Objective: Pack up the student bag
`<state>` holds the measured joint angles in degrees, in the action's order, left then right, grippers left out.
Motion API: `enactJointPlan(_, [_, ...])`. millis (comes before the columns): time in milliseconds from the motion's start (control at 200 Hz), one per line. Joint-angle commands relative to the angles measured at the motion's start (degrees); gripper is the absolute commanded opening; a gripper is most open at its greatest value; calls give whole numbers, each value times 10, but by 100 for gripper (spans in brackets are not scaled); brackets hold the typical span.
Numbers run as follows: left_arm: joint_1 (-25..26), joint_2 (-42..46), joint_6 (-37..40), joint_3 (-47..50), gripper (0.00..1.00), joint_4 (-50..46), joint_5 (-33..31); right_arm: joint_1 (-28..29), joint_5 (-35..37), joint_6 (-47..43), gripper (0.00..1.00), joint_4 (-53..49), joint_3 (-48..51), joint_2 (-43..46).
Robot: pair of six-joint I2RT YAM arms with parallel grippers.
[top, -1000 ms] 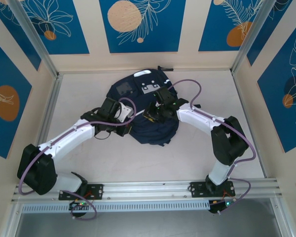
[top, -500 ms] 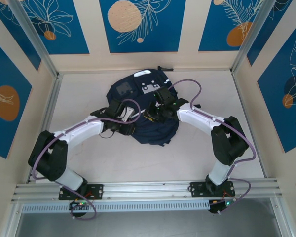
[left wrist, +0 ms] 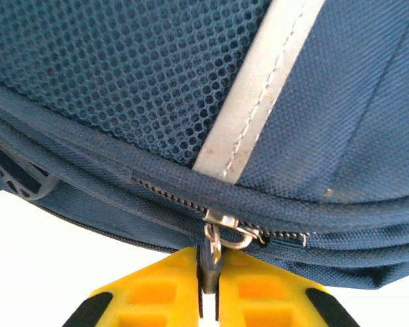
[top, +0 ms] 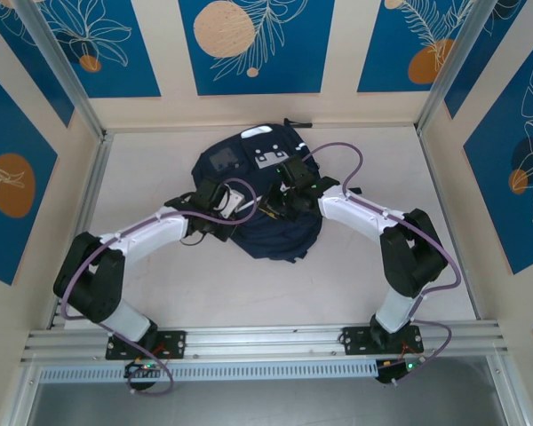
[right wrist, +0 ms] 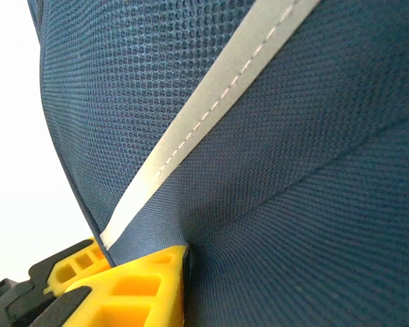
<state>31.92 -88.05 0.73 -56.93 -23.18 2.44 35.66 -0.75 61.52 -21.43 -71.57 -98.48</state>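
Our left gripper (left wrist: 210,278) pinched the zipper pull (left wrist: 212,246), right gripper (right wrist: 183,267) clamped the student bag (left wrist: 143,75); we judged pulling along the zipper track (left wrist: 165,195) wisest.

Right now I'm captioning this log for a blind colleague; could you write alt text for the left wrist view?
The yellow left end effector is shut on the dark zipper pull of the navy student bag. Above it run a mesh panel and a grey reflective stripe.
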Motion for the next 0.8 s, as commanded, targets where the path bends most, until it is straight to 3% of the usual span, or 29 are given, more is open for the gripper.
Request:
enactJointPlan(0, [-4, 32, 15, 0, 5, 4, -18, 2, 8, -5, 22, 4, -9, 16])
enactJointPlan(65, [-4, 38, 15, 4, 0, 5, -17, 2, 8, -5, 22, 4, -8, 16])
enactJointPlan(255, [-4, 46, 17, 6, 0, -3, 7, 2, 7, -6, 21, 5, -8, 15])
enactJointPlan(465, [-2, 78, 10, 12, 0, -34, 63, 2, 2, -5, 17, 10, -7, 11])
enactJointPlan(610, [2, 106, 7, 26, 0, -46, 135, 0, 4, -2, 12, 10, -10, 5])
enactJointPlan(795, [19, 120, 4, 32, 0, -53, 161, 1, 5, 7, 10, 16, -8, 1])
